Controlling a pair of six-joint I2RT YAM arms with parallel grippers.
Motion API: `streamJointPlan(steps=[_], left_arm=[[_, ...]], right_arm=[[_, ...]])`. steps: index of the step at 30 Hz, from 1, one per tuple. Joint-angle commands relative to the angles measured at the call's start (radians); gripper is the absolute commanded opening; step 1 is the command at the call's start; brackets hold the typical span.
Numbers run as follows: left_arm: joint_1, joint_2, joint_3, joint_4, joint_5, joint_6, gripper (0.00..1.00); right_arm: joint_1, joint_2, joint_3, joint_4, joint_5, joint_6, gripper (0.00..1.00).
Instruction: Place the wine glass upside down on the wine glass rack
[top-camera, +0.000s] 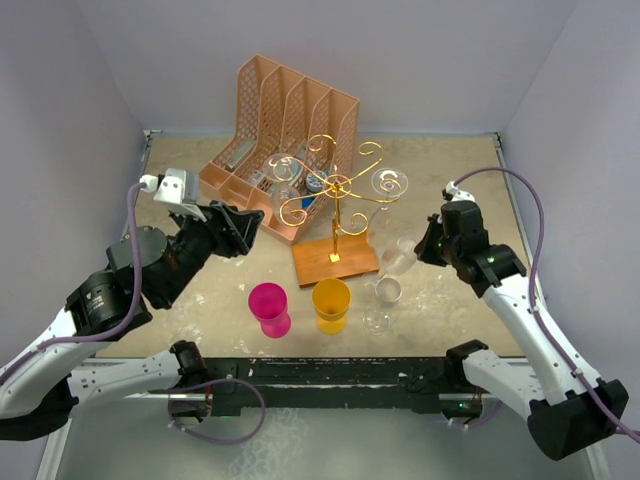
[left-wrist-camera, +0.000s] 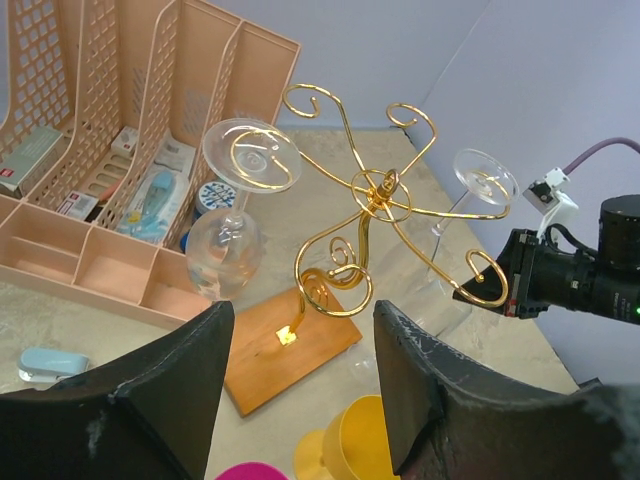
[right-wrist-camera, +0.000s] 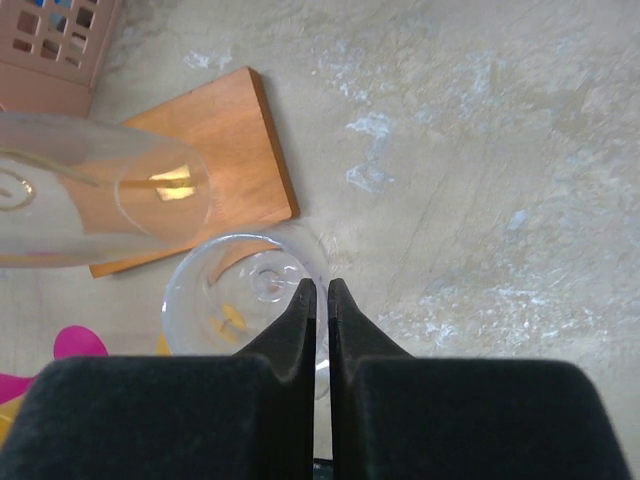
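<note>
The gold wire wine glass rack (top-camera: 338, 188) stands on its wooden base (top-camera: 335, 262) at mid-table. Two clear glasses hang upside down from it, one on the left (top-camera: 285, 188) and one on the right (top-camera: 390, 186). A third clear wine glass (top-camera: 384, 293) stands upright on the table, right of the base. My right gripper (top-camera: 426, 246) is shut; in the right wrist view its tips (right-wrist-camera: 320, 287) pinch the rim of this glass (right-wrist-camera: 235, 300). My left gripper (top-camera: 247, 228) is open and empty, left of the rack (left-wrist-camera: 365, 190).
A peach slotted organizer (top-camera: 285, 120) with small items stands behind the rack. A pink cup (top-camera: 268, 305) and a yellow cup (top-camera: 331, 303) stand in front of the base. A pale blue object (left-wrist-camera: 48, 365) lies near the organizer.
</note>
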Motion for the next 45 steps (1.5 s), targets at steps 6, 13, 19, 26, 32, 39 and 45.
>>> streamJointPlan(steps=[6, 13, 19, 26, 32, 39, 45], left_arm=[[-0.001, 0.011, 0.041, 0.052, 0.004, 0.034, 0.56], [-0.001, 0.019, 0.072, 0.095, 0.065, 0.010, 0.57], [-0.002, 0.061, 0.113, 0.148, 0.114, -0.050, 0.58], [-0.001, 0.149, 0.180, 0.208, 0.169, -0.133, 0.58], [-0.001, 0.212, 0.213, 0.264, 0.196, -0.184, 0.58], [-0.001, 0.295, 0.261, 0.339, 0.215, -0.276, 0.58], [0.000, 0.343, 0.252, 0.485, 0.210, -0.414, 0.58]], right_arm=[[0.013, 0.006, 0.148, -0.011, 0.159, 0.027, 0.00], [0.013, -0.053, 0.317, -0.035, 0.294, 0.061, 0.00], [0.013, -0.147, 0.364, 0.033, 0.428, 0.113, 0.00], [0.013, -0.211, 0.393, 0.083, 0.528, 0.160, 0.00], [0.013, -0.236, 0.431, 0.128, 0.593, 0.159, 0.00], [0.013, -0.316, 0.436, 0.376, 0.407, 0.149, 0.00], [0.013, -0.337, 0.392, 0.637, 0.224, 0.170, 0.00]])
